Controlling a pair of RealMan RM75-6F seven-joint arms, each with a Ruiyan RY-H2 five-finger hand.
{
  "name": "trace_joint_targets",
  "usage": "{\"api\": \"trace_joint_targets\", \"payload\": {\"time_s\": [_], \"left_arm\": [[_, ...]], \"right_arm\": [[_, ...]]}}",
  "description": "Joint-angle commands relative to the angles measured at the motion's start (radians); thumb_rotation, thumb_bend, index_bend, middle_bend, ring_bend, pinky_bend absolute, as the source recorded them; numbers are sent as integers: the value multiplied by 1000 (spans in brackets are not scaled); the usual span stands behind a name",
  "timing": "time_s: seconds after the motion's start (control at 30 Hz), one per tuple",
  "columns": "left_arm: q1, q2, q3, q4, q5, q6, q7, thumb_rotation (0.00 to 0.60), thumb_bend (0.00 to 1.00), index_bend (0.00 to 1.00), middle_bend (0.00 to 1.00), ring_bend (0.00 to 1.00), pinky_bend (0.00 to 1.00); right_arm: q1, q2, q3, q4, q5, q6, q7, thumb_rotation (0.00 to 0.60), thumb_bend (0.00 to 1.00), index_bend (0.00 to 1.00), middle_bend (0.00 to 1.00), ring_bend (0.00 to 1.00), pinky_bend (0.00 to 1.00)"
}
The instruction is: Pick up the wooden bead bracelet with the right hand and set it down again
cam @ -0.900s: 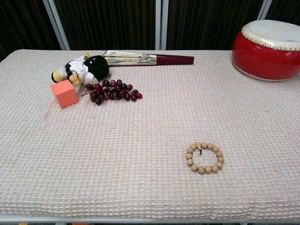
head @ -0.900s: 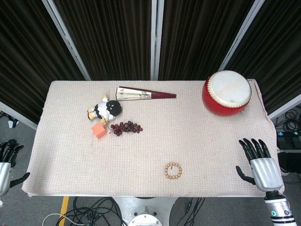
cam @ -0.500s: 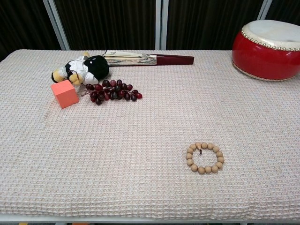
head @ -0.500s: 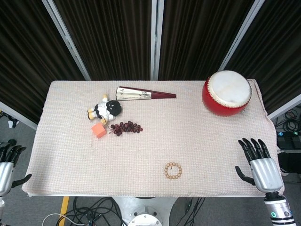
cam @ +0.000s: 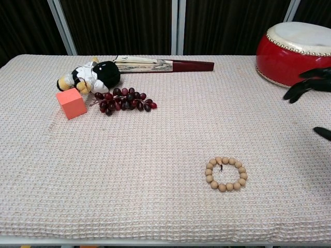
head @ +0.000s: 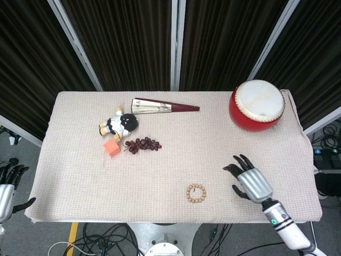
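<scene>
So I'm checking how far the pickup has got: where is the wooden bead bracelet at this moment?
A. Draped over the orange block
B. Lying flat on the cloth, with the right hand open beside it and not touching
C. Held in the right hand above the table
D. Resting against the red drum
B: the wooden bead bracelet lies flat on the cloth, and the right hand sits apart from it with fingers spread, holding nothing.

Cloth-covered table [head: 80, 160] (waffle weave): bracelet [head: 196, 193], drum [head: 257, 105], fan [head: 164, 106], grapes [head: 143, 144].
</scene>
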Motion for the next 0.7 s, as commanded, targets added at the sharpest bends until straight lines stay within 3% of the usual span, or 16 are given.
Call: {"api": "trace_joint_targets", "payload": {"time_s": [0.03,0.3,0.7], "left_arm": [[1,0,0,5,-2,0,-7,600,0,194,155,51,100],[6,-5,-2,28,-17,-11,-38,600,0,194,155,51,100],[5,-9,-5,54,-24,-22,-69,600,0,194,155,51,100]], "right_arm": [[150,-134,18,93,52,-163,-28,600,331,263,259,0,0],[268,-300,-14,232,32,-222,-116,600,327,333,260,0,0],[296,-412,-107,387,-78,-68,-121,600,327,408,266,0,0]]}}
